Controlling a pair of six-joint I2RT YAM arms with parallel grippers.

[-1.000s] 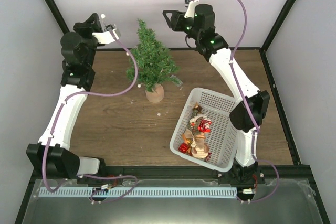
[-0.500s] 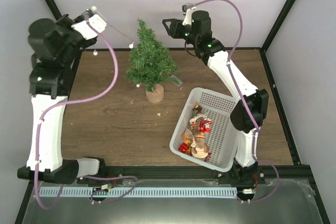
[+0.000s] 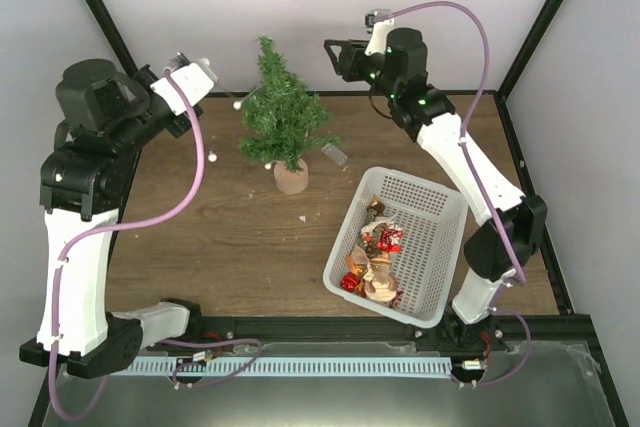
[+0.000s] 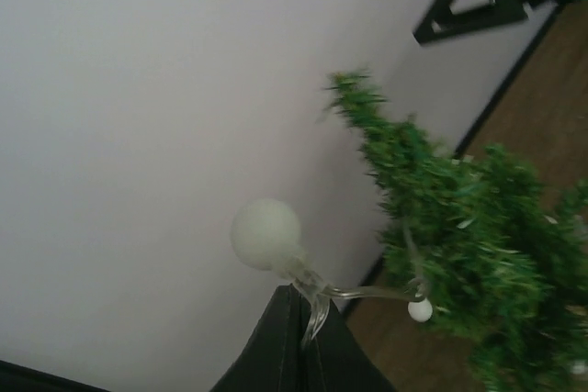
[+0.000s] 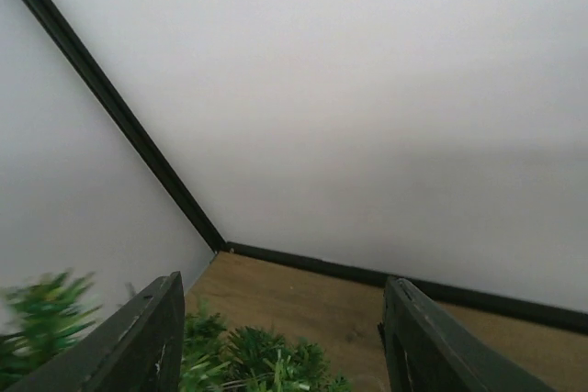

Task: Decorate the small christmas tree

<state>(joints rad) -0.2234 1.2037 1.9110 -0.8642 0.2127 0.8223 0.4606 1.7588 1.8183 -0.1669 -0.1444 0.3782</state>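
Dark-green bristly small christmas tree (image 3: 283,122) sits near back edge of wooden table (image 3: 220,237), left of centre. Closed left gripper (image 4: 301,305) pinches clear-wire string of white bulbs (image 4: 266,234); right gripper (image 3: 338,57) part-open, empty.

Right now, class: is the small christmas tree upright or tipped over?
Upright: the small christmas tree stands on its round base, tip pointing up.

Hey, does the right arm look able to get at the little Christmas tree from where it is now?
Probably yes. The right gripper hangs open and empty beside the tree, with nothing between them; the left gripper pinches a bulb string on the far side.
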